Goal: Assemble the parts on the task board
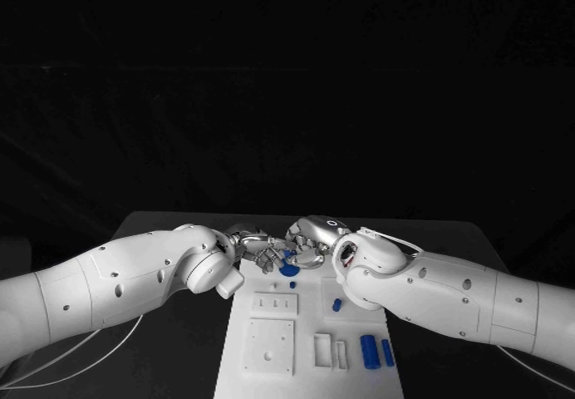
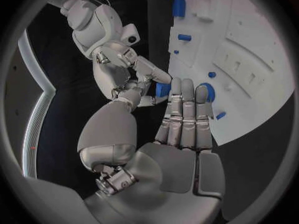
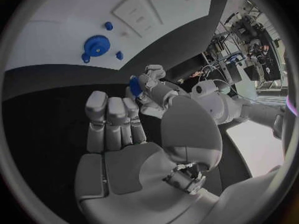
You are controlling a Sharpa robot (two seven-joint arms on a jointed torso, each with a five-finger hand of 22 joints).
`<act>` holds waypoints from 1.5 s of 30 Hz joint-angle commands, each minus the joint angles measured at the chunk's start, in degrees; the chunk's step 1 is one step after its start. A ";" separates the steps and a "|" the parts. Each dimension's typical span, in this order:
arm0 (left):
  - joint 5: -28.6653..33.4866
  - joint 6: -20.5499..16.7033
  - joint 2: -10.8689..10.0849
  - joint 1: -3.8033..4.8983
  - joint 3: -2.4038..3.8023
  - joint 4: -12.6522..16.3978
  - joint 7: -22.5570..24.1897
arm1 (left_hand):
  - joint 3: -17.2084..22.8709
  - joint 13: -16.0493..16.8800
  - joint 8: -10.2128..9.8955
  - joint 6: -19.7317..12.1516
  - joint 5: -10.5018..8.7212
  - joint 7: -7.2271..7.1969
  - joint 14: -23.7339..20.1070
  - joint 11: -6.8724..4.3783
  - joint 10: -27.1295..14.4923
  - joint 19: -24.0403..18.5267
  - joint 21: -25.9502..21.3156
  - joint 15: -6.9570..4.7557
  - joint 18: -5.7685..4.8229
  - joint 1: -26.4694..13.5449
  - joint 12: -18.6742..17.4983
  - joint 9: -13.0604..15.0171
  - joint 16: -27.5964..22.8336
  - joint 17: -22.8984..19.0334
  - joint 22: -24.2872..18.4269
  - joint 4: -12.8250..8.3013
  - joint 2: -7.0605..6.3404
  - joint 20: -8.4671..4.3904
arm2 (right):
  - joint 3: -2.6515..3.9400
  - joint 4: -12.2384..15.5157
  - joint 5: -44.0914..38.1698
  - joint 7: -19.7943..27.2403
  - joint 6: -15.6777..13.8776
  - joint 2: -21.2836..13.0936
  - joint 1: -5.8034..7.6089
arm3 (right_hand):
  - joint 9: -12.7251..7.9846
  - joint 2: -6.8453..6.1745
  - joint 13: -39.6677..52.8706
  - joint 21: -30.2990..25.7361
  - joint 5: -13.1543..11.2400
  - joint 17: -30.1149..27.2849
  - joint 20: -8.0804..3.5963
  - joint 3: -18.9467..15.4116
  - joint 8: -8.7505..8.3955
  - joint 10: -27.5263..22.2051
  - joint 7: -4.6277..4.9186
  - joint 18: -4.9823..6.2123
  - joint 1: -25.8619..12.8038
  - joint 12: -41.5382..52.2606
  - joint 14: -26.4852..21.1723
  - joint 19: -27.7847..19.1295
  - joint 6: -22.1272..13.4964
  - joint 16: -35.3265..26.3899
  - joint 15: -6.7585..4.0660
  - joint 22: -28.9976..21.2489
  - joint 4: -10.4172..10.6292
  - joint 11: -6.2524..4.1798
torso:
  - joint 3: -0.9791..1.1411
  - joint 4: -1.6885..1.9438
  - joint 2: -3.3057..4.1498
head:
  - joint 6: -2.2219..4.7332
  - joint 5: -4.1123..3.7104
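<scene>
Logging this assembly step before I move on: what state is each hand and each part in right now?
left hand: fingers straight, nothing seen in it.
right hand: pinches a small blue part.
blue gear: flat on the task board.
two blue cylinders: lying loose, side by side on the board.
small blue peg: on the board; standing or lying, unclear.

Head view: camera high, looking down and forward over the counter (image 1: 179, 224); the task board (image 1: 270, 332) runs lengthwise toward the camera, with both hands meeting at its far end.

Left wrist view: close behind the left hand (image 2: 181, 129), facing along its fingers (image 2: 186, 109); task board beyond the fingertips.

Right wrist view: close behind the right hand (image 3: 124, 134); task board beyond its fingers.

All three views share the board's far end.
</scene>
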 commanded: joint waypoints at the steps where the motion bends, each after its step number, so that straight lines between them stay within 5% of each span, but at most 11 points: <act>1: -0.03 1.05 0.16 0.09 0.06 0.25 0.39 | -0.30 0.14 0.39 0.57 -0.33 -0.11 -0.03 -0.03 -0.18 -0.36 -0.18 0.46 0.75 0.46 -0.40 0.26 -0.27 -0.11 0.07 -0.91 1.30 -0.12 | -0.06 -0.06 -0.73 -0.04 1.13 0.20 -0.07 | 1.24 -0.17 0.08 0.20 -0.06 0.05 -0.37 0.17 0.16 0.23 1.21 5.64 0.16 0.22 -0.17 -0.02 1.41 -0.23 -0.40 0.90 0.01 0.00 | 0.04 0.03 -0.03 | -0.15 -0.07; 6: 0.03 1.22 0.25 0.09 0.06 0.42 0.50 | -0.47 0.29 0.69 1.08 -0.32 -0.36 -0.01 -0.14 0.07 -0.41 -0.12 0.46 0.78 1.74 -0.35 0.42 -0.22 -0.17 0.14 -2.28 2.76 -0.08 | -0.11 -0.20 -0.73 -0.04 1.22 0.53 -0.07 | 1.25 -0.17 0.13 0.20 -0.06 0.05 -0.37 0.17 0.17 0.29 1.21 5.64 0.14 0.26 -0.17 -0.02 1.42 -0.24 -0.40 0.89 0.03 0.00 | 0.03 0.02 -0.03 | -0.18 -0.10; 12: 0.00 1.24 0.27 0.09 0.06 0.40 0.48 | -0.74 0.83 1.48 3.02 -0.20 -1.18 0.11 -0.76 1.25 -0.45 -0.05 0.51 0.61 4.67 0.02 0.76 -0.11 -0.43 0.18 -6.59 6.67 0.02 | -0.20 -0.44 -0.73 -0.01 1.42 0.54 -0.08 | 1.27 -0.18 0.15 0.20 -0.06 0.05 -0.36 0.18 0.17 0.31 1.21 5.64 0.09 0.27 -0.16 -0.01 1.42 -0.25 -0.40 0.89 0.06 0.00 | 0.03 0.02 0.00 | -0.18 -0.16; 16: -0.12 1.05 0.41 0.08 0.06 0.15 0.46 | -0.21 1.04 1.54 3.65 -0.19 -1.41 0.36 -0.96 1.71 -0.28 0.00 0.40 0.58 5.62 0.11 0.75 0.08 -0.52 0.14 -8.03 8.03 -0.07 | -0.23 -0.37 -0.71 0.02 1.42 0.61 -0.13 | 1.28 -0.19 0.13 0.19 -0.06 0.05 -0.36 0.18 0.17 0.29 1.21 5.64 0.07 0.25 -0.16 -0.01 1.43 -0.25 -0.40 0.89 0.07 0.00 | 0.05 -0.02 0.03 | -0.15 -0.10; 23: -0.58 1.05 0.51 0.07 0.05 -0.02 0.10 | 3.80 1.67 2.16 5.78 -0.26 -2.19 1.21 -1.65 3.50 0.54 0.46 0.05 0.43 6.64 0.66 1.16 0.97 -0.43 0.20 -8.30 8.38 -0.31 | -0.27 -0.37 -0.73 -0.21 1.61 0.54 -0.20 | 1.30 -0.20 0.14 0.19 -0.06 0.04 -0.35 0.19 0.18 0.32 1.20 5.64 0.02 0.26 -0.16 -0.01 1.43 -0.26 -0.41 0.88 0.10 0.00 | 0.05 0.01 0.03 | -0.23 -0.13; 35: -0.69 0.36 0.32 0.07 0.05 -0.11 0.35 | 5.22 2.84 2.54 8.17 0.01 -3.10 2.48 -2.62 5.68 1.81 1.85 -1.02 0.33 4.82 1.71 2.17 3.36 0.34 0.77 -8.45 9.15 -1.30 | -0.33 -0.42 -0.54 0.07 1.56 0.44 -0.35 | 1.33 -0.20 0.15 0.18 -0.06 0.04 -0.35 0.22 0.18 0.33 1.19 5.64 -0.02 0.25 -0.15 0.00 1.44 -0.28 -0.42 0.87 0.13 -0.01 | 0.08 -0.02 0.06 | -0.27 -0.15; 36: -0.69 0.32 0.34 0.07 0.05 -0.11 0.27 | 5.37 2.92 2.51 8.28 0.46 -3.15 2.50 -2.67 5.74 1.84 1.94 -1.09 0.31 4.70 1.78 2.22 3.53 0.38 0.81 -8.50 9.30 -1.37 | -0.33 -0.43 -0.63 0.14 1.40 0.48 -0.37 | 1.34 -0.21 0.15 0.18 -0.06 0.04 -0.35 0.22 0.18 0.34 1.19 5.64 -0.03 0.25 -0.15 0.00 1.44 -0.28 -0.42 0.87 0.13 -0.01 | 0.09 -0.02 0.07 | -0.27 -0.15; 40: -1.31 1.09 0.43 0.07 0.05 0.00 -0.17 | 5.75 3.67 1.86 8.74 7.58 -3.17 1.97 -2.71 5.50 1.39 2.51 -1.27 -0.09 0.54 2.09 2.75 4.56 0.38 1.02 -10.34 11.52 -1.74 | -0.34 -0.45 -0.69 0.35 0.98 0.59 -0.38 | 1.32 -0.59 -0.69 0.09 -0.06 0.00 -0.33 0.31 -0.05 -0.81 1.28 5.64 -0.17 -0.71 -0.19 -0.05 1.05 -0.41 -0.37 0.83 0.18 0.06 | 0.07 -0.02 0.07 | -0.34 -0.13; 45: -3.00 1.95 0.43 0.06 0.04 0.19 -0.99 | 7.05 4.40 1.80 9.74 11.90 -3.52 2.32 -3.04 6.09 1.67 3.39 -1.63 -0.15 -1.07 2.77 3.39 5.80 0.50 1.17 -12.82 11.47 -2.07 | -0.35 -0.60 -0.69 0.87 -0.29 0.53 -0.38 | 1.14 -2.20 -1.63 -0.20 -0.06 -0.13 -0.29 0.61 -0.84 -2.19 1.69 5.64 -0.50 -1.99 -0.23 -0.12 -0.24 -0.74 -0.02 0.67 0.80 0.44 | 0.07 0.00 0.04 | -0.33 -0.18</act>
